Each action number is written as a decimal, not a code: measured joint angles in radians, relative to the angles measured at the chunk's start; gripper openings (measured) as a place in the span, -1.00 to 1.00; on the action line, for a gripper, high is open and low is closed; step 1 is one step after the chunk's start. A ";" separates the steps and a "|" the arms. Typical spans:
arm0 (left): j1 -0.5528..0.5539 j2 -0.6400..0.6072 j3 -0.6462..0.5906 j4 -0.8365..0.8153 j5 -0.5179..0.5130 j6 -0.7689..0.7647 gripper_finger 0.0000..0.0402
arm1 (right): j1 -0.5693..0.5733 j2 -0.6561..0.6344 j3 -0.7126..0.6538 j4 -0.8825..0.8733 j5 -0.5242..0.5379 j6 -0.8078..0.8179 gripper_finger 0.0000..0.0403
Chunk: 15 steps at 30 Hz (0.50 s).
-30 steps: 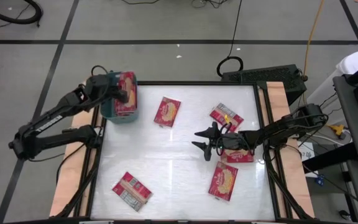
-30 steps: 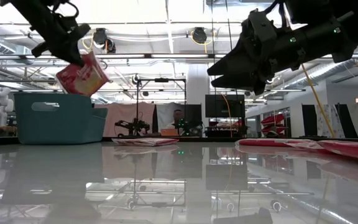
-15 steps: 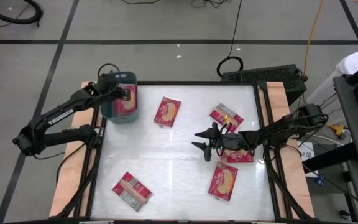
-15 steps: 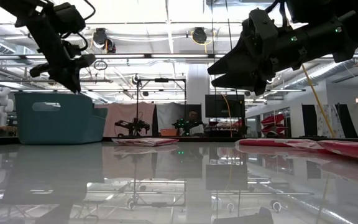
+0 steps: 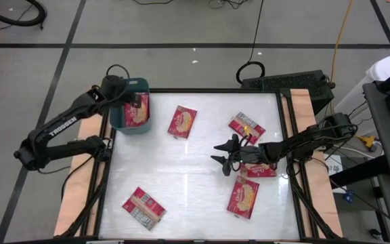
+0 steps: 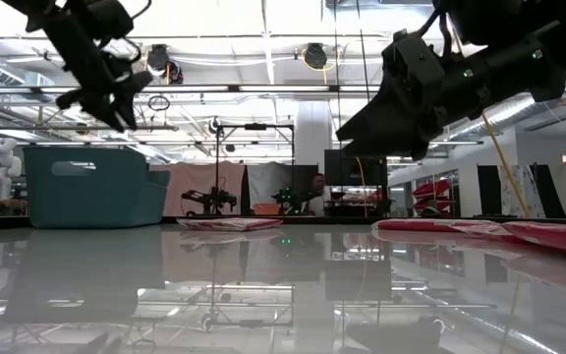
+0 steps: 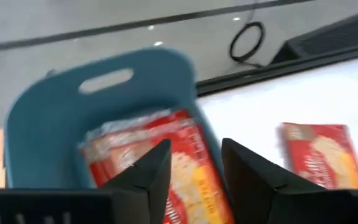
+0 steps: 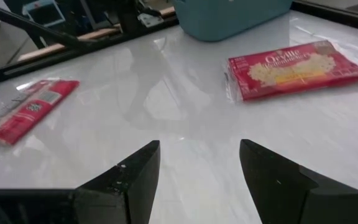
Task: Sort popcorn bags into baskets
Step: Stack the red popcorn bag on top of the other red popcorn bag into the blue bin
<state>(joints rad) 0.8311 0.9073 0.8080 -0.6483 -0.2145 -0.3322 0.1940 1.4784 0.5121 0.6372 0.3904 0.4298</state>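
From above we see our left claw (image 5: 128, 97) hovering over the teal plastic basket (image 5: 122, 120), red popcorn bags (image 5: 137, 110) stacked directly beneath it. Our right claw (image 5: 223, 154) hangs over the glossy white table (image 5: 188, 176), with a flat bag (image 5: 182, 121) ahead of it and another (image 5: 244, 196) beside it.

At table height the rounded basket (image 6: 86, 185) sits below the left claw (image 6: 116, 98).

The left wrist shows dark fingers (image 7: 151, 171) spread and empty over crinkled packets (image 7: 160, 149).

The right wrist shows fingers (image 8: 135, 171) wide apart, a rectangular packet (image 8: 297, 70) lying ahead.
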 joint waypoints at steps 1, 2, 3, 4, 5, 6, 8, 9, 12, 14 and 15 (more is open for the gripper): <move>-0.008 0.000 0.019 -0.010 0.009 0.013 -0.25 | 0.000 0.000 0.000 -0.002 0.000 0.003 0.05; -0.019 -0.003 0.038 -0.015 0.020 0.027 -0.23 | 0.000 0.000 0.000 -0.002 0.000 0.003 0.05; -0.034 -0.008 0.053 -0.012 0.040 0.042 -0.23 | 0.001 0.000 0.000 -0.002 0.000 0.003 0.05; -0.055 -0.016 0.062 -0.005 0.061 0.052 -0.23 | 0.004 0.000 0.000 -0.005 0.001 0.004 0.05; -0.082 -0.024 0.064 0.006 0.088 0.056 -0.23 | 0.006 0.000 0.000 -0.012 0.004 0.004 0.05; -0.116 -0.033 0.063 0.012 0.115 0.058 -0.24 | 0.011 0.000 0.000 -0.018 0.008 0.004 0.05; -0.212 -0.048 0.054 0.017 0.144 0.057 -0.27 | 0.025 0.000 0.000 -0.030 0.035 0.005 0.05; -0.270 -0.054 0.045 0.016 0.143 0.049 -0.29 | 0.033 0.000 0.000 -0.035 0.057 0.004 0.05; -0.475 -0.060 -0.001 0.051 0.077 0.008 -0.35 | 0.057 0.010 0.000 -0.043 0.106 0.004 0.05; -0.621 -0.062 -0.048 0.129 0.006 -0.008 -0.39 | 0.069 0.017 0.000 -0.035 0.130 0.020 0.05; -0.687 -0.061 -0.072 0.181 -0.029 -0.011 -0.40 | 0.074 0.021 0.000 -0.036 0.141 0.036 0.05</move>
<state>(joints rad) 0.1446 0.8467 0.7359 -0.4672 -0.2433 -0.3428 0.2679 1.4992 0.5121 0.6013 0.5310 0.4655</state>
